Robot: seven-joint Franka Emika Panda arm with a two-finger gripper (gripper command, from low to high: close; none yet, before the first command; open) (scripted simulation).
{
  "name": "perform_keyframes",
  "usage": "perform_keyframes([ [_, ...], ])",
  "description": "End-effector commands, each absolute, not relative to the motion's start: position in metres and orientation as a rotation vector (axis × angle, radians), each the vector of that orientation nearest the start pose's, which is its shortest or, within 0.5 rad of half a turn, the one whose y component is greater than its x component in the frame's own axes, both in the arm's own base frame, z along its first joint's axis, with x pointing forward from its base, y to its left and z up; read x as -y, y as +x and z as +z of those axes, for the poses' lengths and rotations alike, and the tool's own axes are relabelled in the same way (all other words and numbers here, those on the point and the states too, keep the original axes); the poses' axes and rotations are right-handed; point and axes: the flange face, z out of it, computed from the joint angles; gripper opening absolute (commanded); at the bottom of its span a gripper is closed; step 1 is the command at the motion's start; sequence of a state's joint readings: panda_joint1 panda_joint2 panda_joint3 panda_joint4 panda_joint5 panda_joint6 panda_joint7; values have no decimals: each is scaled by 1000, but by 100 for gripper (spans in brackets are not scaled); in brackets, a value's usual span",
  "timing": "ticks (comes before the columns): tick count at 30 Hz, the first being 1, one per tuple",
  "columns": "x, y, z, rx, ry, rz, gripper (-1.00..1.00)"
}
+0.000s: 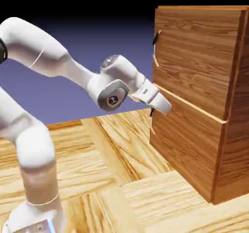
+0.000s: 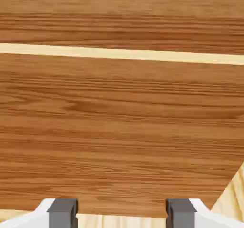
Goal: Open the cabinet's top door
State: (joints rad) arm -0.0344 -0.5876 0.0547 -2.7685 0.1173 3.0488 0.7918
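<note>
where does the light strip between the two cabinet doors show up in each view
exterior view: right half, slanting down to the right between the upper door and lower door
hand view: near the top, the pale strip runs nearly level across the whole width
shared landmark: the lower door's wood grain, just below the strip in both

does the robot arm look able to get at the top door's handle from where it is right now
Probably yes: nothing visible stands between the tool and the top door's handle, and its tips are apart with nothing between them. It would likely need to rise and shift toward the door's far edge first.
</note>
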Motion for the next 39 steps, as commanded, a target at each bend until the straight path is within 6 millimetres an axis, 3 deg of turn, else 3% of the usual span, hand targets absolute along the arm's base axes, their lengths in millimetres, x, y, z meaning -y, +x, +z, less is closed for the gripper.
perform_keyframes([
  [1,1,395,497,-1139,-2260,-1086,0],
  [12,3,391,601,-1483,-1555,-1084,0],
  [21,-18,377,663,-1570,-1021,-945,0],
  [30,-58,366,698,-1557,-574,-708,0],
  [39,-114,366,702,-1509,-212,-403,0],
])
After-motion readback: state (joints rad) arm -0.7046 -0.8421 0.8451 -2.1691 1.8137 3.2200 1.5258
